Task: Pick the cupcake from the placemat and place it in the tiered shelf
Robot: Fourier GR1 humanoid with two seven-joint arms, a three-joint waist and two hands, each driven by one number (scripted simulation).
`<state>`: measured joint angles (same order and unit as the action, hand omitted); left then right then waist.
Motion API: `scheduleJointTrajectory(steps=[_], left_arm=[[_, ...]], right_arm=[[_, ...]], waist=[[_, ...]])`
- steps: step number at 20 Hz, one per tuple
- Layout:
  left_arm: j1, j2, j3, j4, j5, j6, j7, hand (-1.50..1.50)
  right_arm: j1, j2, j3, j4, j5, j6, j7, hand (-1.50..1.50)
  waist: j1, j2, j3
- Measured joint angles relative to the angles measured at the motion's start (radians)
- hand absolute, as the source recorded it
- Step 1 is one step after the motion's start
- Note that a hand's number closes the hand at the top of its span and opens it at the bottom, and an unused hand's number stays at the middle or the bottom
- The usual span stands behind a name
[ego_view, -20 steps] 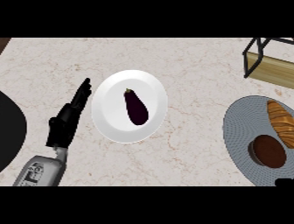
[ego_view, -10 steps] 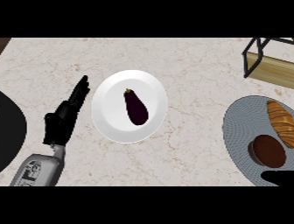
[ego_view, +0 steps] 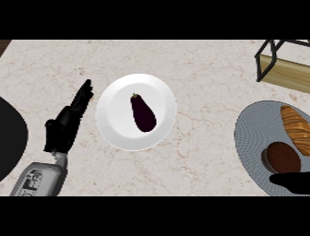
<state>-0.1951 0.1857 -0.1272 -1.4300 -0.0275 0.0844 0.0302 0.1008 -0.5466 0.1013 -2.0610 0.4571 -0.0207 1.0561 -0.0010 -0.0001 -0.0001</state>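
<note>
Head view looks steeply down on a marble bench (ego_view: 205, 64). The cupcake (ego_view: 282, 157), a dark brown round, sits on the grey ribbed placemat (ego_view: 253, 133) over at the right, in the mat's lower half. Just above it on the same mat lies a golden croissant (ego_view: 298, 129), close to the cupcake, though I can't tell if they touch.

The right hand (ego_view: 304, 183) pokes in from the lower right corner, a black shape just below the cupcake and lying over the mat's bottom edge. Most of it is out of view, so honestly I can't tell if it's open or closed, or if it touches the cupcake.

The left hand (ego_view: 63, 126) rests at the left, fingers straight and pressed together, pointing up along the rim of a white plate (ego_view: 117, 101) and holding nothing. An eggplant (ego_view: 143, 113) lies in the middle of that plate.

The shelf (ego_view: 301, 78), black frame with a wooden board, is in the top right corner, well apart from the cupcake. A big dark pot (ego_view: 1, 133) is cut off by the left edge.
</note>
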Motion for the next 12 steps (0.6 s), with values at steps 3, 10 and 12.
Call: scheduleJointTrajectory(steps=[3, 10, 12], left_arm=[[0.008, -0.026, -0.015, -0.028, -0.026, 0.019, 0.021, 0.00], [0.025, -0.035, 0.004, 0.002, -0.039, -0.010, -0.023, 0.00], [0.011, -0.030, 0.022, 0.007, -0.032, -0.023, -0.012, 0.00]], right_arm=[[0.007, 0.017, -0.011, 0.013, 0.010, 0.021, -0.009, -1.50], [-0.031, 0.063, -0.022, 0.048, 0.050, 0.077, -0.004, -1.50], [-0.039, 0.080, -0.019, 0.057, 0.072, 0.087, 0.000, -1.50]], waist=[[0.000, 0.000, 0.000], [0.000, 0.000, 0.000], [0.000, 0.000, 0.000]])
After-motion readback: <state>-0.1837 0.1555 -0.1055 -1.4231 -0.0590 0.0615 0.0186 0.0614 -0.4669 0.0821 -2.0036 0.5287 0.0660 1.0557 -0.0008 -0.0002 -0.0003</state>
